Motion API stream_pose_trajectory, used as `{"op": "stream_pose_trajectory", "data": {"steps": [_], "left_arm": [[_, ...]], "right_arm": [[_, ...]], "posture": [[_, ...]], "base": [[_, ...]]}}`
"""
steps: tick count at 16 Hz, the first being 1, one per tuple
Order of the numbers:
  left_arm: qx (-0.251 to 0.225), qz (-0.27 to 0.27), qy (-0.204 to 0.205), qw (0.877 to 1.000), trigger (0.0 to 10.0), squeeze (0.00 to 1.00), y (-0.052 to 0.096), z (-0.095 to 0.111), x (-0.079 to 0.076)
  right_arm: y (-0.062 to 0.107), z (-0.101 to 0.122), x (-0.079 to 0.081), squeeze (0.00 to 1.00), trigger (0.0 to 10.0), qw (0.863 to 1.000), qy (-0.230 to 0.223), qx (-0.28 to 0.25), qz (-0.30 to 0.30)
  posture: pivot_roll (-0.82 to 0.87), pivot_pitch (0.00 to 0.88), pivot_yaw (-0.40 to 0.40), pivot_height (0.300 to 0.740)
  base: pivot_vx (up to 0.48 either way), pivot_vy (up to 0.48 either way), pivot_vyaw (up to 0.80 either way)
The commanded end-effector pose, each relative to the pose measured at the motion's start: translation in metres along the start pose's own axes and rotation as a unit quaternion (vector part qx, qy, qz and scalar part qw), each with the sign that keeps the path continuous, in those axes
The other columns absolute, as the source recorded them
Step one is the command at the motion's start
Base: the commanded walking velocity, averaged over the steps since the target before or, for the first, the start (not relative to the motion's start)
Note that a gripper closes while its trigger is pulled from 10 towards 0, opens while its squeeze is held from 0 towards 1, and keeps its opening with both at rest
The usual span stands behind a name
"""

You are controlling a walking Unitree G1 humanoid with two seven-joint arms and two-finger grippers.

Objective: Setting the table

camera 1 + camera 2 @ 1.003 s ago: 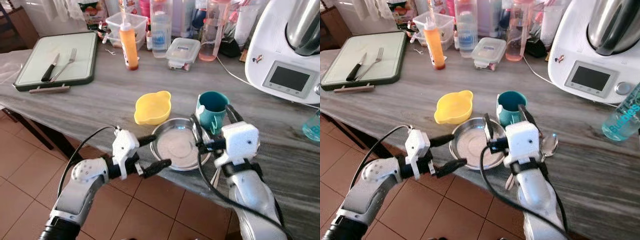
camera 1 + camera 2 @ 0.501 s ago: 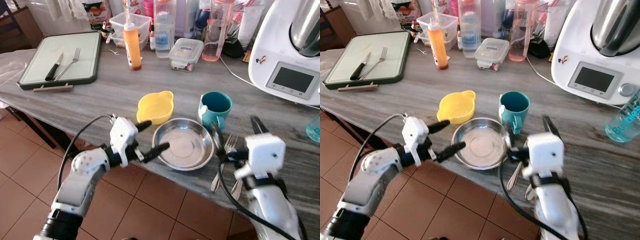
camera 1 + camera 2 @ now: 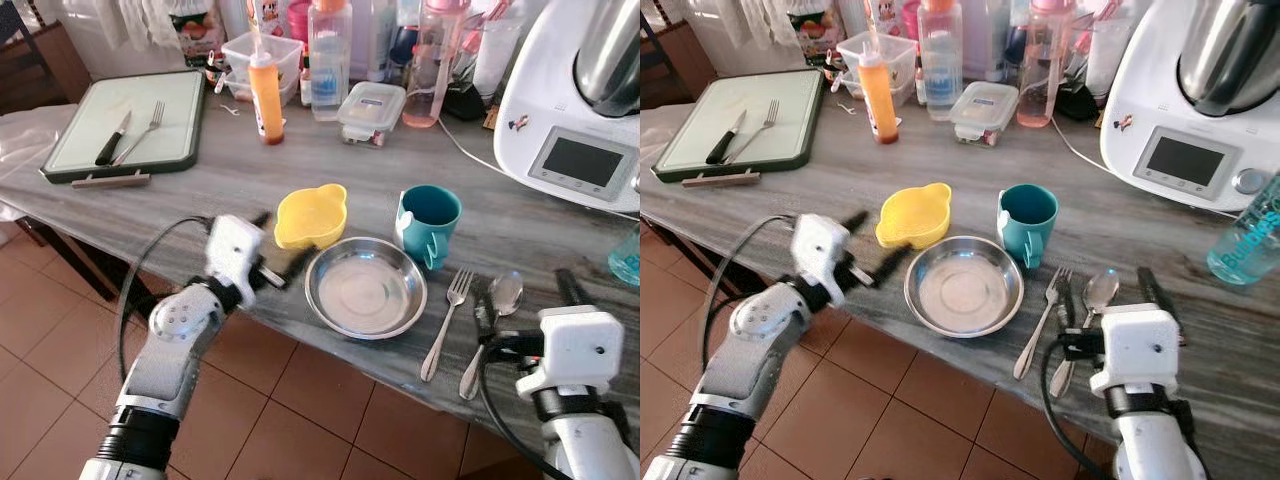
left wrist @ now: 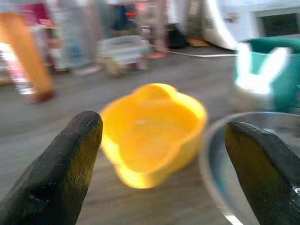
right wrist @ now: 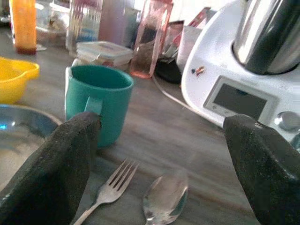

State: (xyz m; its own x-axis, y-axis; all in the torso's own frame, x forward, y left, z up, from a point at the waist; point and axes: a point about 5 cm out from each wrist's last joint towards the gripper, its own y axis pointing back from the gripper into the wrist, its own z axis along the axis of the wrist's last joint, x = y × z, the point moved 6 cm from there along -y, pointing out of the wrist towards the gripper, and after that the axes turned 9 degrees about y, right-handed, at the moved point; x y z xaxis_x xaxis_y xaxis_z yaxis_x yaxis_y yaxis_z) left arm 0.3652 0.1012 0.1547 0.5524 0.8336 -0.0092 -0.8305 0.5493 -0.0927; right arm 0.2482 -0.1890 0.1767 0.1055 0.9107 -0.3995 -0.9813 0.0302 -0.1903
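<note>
On the worktop [image 3: 200, 195] near its front edge I see the steel plate [image 3: 365, 287], the teal mug [image 3: 428, 222] just behind it, and the yellow bowl [image 3: 311, 215] beside the plate. A fork [image 3: 446, 322] and spoon [image 3: 492, 326] lie right of the plate. My left gripper [image 3: 272, 250] sits spread wide and empty before the bowl; my right gripper [image 3: 1110, 293], also wide and empty, sits over the front edge by the spoon.

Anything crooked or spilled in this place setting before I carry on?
No spills. The fork and spoon lie right of the steel plate, both about square to the table edge. The teal mug and yellow bowl stand upright behind the plate.
</note>
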Motion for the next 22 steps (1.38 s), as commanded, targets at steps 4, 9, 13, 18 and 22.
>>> {"op": "stream_pose_trajectory", "data": {"steps": [4,9,13,18,22], "left_arm": [[0.025,0.111,-0.055,0.992,10.0,0.00,0.047,-0.019,0.038],[0.058,0.169,-0.066,0.982,10.0,0.00,0.089,-0.042,0.044],[0.063,0.189,-0.062,0.978,10.0,0.00,0.090,-0.046,0.046],[0.059,0.177,-0.057,0.981,10.0,0.00,0.078,-0.044,0.044],[0.056,0.169,-0.064,0.982,10.0,0.00,0.073,-0.044,0.042]], "right_arm": [[0.012,-0.006,-0.003,1.00,10.0,1.000,0.005,0.016,-0.004],[0.002,-0.008,0.003,0.83,10.0,1.000,0.006,0.012,0.021],[0.001,-0.019,0.005,0.00,10.0,0.999,-0.001,0.029,0.025],[0.000,-0.019,0.007,0.00,10.0,0.999,-0.007,0.028,0.014],[0.003,-0.018,0.009,0.00,10.0,1.000,0.003,0.026,0.014]], "posture": [[0.05,0.077,0.020,0.740],[0.09,0.091,-0.023,0.740],[0.11,0.095,-0.031,0.740],[0.09,0.093,-0.007,0.740],[0.08,0.090,0.007,0.740]], "base": [[0.000,0.000,0.00],[0.000,0.000,0.00],[0.000,0.000,0.00],[0.000,0.000,-0.76],[0.000,0.000,-0.19]]}}
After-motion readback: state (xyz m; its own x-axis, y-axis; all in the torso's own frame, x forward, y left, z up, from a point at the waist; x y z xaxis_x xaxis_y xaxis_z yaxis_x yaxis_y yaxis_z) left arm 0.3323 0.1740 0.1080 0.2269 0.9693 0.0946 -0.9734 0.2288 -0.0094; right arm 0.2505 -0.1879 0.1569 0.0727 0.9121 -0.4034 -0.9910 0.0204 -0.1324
